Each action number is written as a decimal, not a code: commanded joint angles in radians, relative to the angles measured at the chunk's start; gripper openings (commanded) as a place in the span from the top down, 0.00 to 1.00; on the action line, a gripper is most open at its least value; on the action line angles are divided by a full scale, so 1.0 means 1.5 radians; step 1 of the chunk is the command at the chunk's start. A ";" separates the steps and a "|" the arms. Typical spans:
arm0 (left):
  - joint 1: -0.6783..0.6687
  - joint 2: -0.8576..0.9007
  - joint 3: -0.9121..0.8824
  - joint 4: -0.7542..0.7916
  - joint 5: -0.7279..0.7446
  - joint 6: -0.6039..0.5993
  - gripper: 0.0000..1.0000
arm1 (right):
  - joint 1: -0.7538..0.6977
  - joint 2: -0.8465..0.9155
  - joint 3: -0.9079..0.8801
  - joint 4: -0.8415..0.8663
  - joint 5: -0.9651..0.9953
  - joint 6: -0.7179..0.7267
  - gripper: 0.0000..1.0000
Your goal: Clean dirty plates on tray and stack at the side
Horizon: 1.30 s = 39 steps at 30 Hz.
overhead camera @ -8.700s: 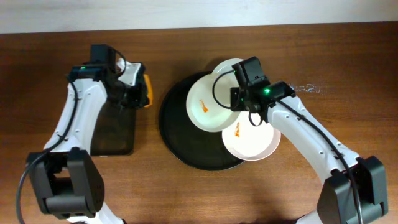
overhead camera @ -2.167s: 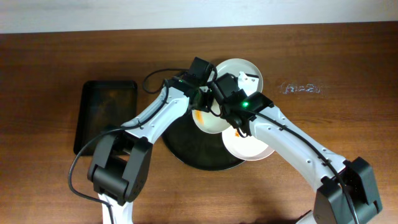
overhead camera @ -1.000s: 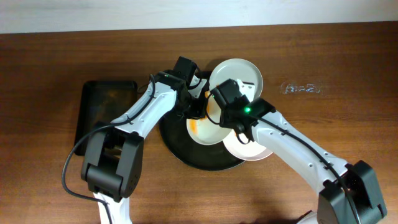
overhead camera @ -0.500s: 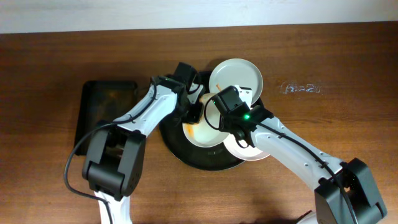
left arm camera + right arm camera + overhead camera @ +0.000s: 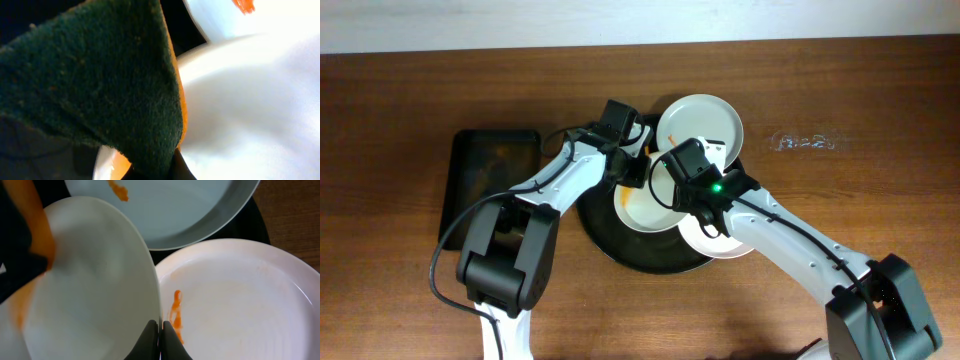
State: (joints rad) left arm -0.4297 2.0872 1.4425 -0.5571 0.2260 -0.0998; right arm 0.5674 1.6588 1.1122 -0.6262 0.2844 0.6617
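Observation:
Three white plates lie over the round black tray [image 5: 605,232]. My right gripper [image 5: 160,330] is shut on the rim of the middle plate [image 5: 645,205] and holds it tilted; it also shows in the right wrist view [image 5: 95,280]. My left gripper [image 5: 630,170] is shut on a green and orange sponge [image 5: 95,85] pressed to that plate, which carries an orange smear [image 5: 22,305]. A second plate [image 5: 700,120] sits at the tray's far edge with an orange mark [image 5: 118,190]. The third plate [image 5: 240,305], also smeared [image 5: 175,312], lies at the front right.
A rectangular black tray [image 5: 488,185] lies on the wood tabletop [image 5: 880,200] to the left. A small clear wet patch or film [image 5: 802,142] sits on the table to the right of the plates.
My left arm came from the rectangular tray to the round tray with the sponge. The right gripper lowered and tilted the middle plate. The sponge has moved onto that plate.

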 commanded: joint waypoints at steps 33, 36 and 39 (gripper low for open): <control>0.227 -0.264 0.047 -0.238 -0.064 -0.030 1.00 | 0.206 -0.002 0.280 -0.102 0.510 -0.278 0.96; 0.227 -0.264 0.034 -0.237 -0.065 -0.030 0.99 | 0.216 0.032 0.252 -0.095 0.583 -0.235 0.96; 0.227 -0.264 0.025 -0.235 -0.065 -0.027 0.99 | 0.216 0.056 0.213 -0.047 0.650 -0.236 0.96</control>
State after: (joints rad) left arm -0.0914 1.6859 1.4994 -0.9161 0.1261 -0.1398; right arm 0.8902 1.7061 1.4742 -0.7303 1.1072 0.2760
